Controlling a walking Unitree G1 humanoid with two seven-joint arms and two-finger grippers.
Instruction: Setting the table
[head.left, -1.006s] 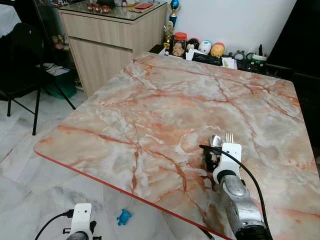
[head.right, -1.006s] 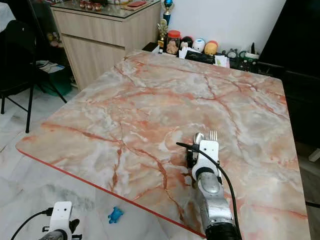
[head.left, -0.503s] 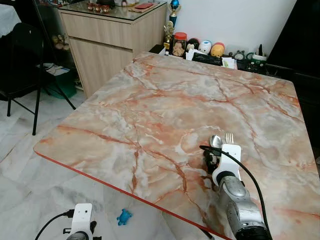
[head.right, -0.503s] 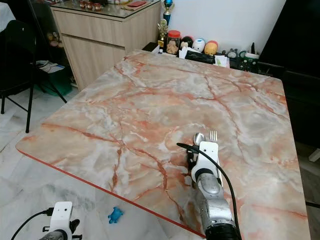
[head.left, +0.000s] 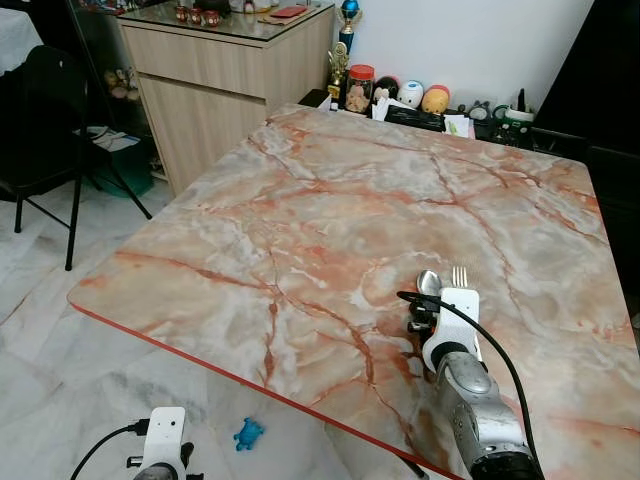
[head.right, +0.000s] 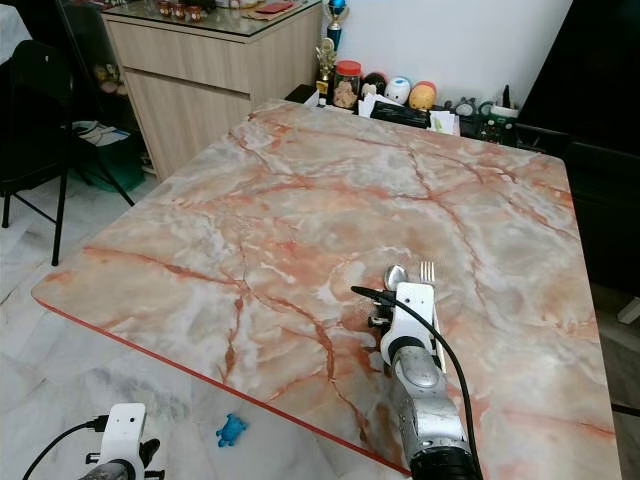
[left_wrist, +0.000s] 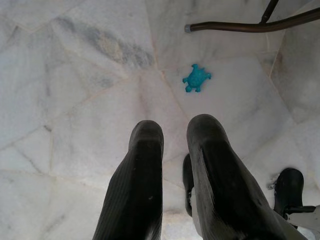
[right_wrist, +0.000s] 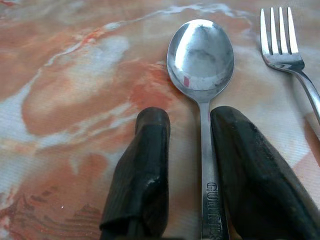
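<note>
The right pincer (right_wrist: 187, 175) is resting spread on the marble surface (head.left: 300, 200), its fingers straddling the spoon (right_wrist: 202, 65), which is lying flat beside the fork (right_wrist: 282, 45). Compared with a second ago, little has shifted; placement looks unfinished. The left pincer (left_wrist: 175, 170) is hanging spread over the floor. A red-lidded jar is visible behind the table.

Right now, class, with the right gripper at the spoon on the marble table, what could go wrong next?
1. The right gripper's fingers straddle the spoon handle with a gap on one side; pulling back carelessly could drag the spoon askew.
2. The fork lies close beside the spoon, so a sideways nudge might knock it out of line.
3. The blue toy on the floor near the idle left gripper could be stepped on.
</note>
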